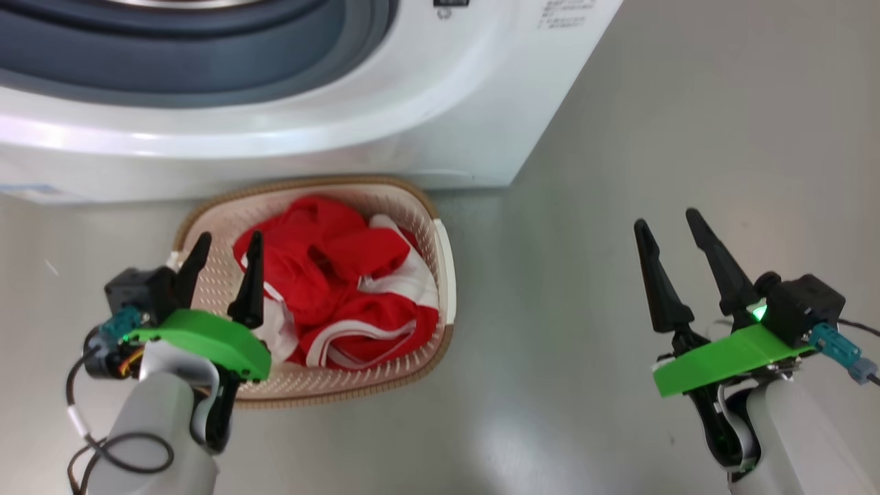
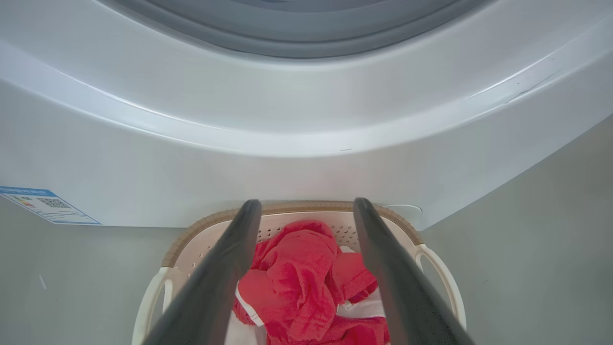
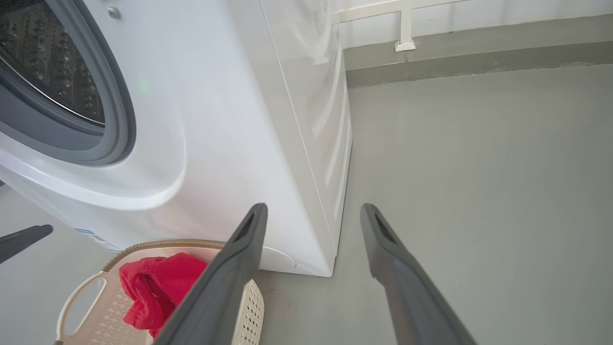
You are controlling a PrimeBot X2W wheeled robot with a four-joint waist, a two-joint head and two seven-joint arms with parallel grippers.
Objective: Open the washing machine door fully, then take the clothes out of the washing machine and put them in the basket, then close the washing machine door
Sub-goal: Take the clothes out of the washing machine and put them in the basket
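Left tool (image 1: 230, 237) wide and empty, clothes (image 1: 330, 275) in the basket (image 1: 309, 184) just under its tips; machine (image 1: 344, 130) straight ahead of it, right tool (image 1: 667, 218), also wide, farther off

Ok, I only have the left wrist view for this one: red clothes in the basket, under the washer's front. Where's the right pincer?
Observer: The right pincer is open, hanging over bare floor, well off to the right of the basket.
Operator: Anything red in the drum?
Observer: The slice of drum in the right wrist view is bare perforated steel, with no red. The rest of it is out of frame.
Operator: And my pincer against the basket?
Observer: In the head view the left pincer is open over the basket's left part, and the clothes are heaped to its right.
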